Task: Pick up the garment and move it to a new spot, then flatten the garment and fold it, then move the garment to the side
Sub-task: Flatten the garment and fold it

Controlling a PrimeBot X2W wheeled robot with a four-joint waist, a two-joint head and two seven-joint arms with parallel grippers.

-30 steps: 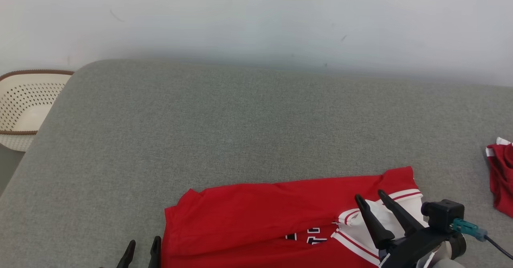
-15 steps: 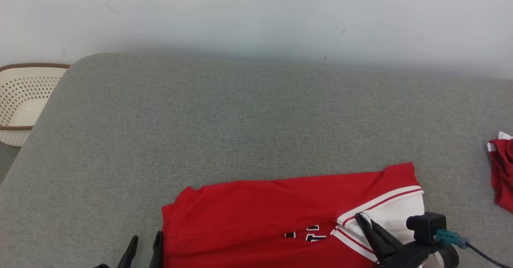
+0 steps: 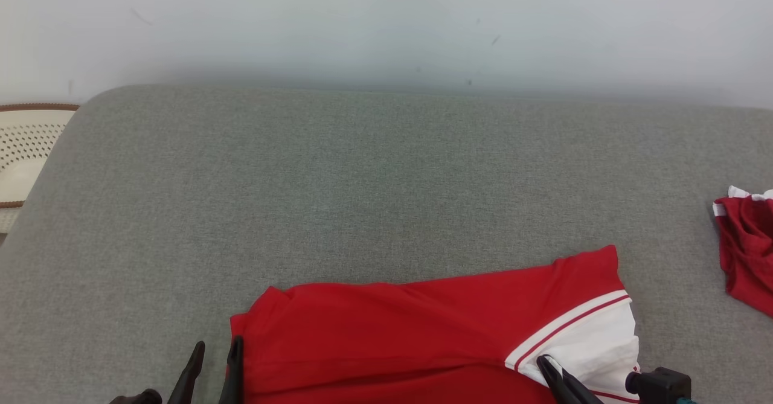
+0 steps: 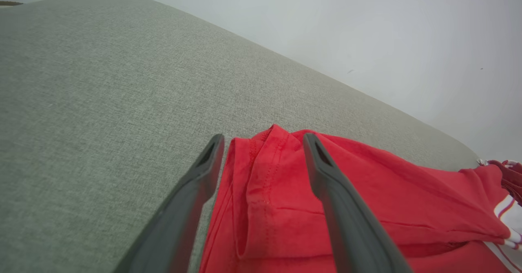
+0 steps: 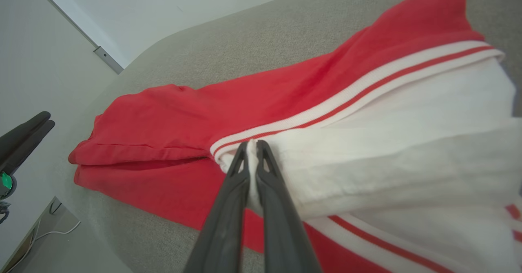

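Lower right, our right gripper [image 5: 253,143] pinches the red jersey's [image 3: 392,325] white sleeve [image 5: 387,114] for folding, while our spread left gripper [image 4: 262,139] straddles it lower left.

Two garments [image 3: 423,325] [image 3: 746,253] (both red) — one basket [image 3: 24,147] — two hands [image 3: 214,346] [image 3: 542,362]

The garment [image 3: 392,331] runs off the head view's bottom edge.
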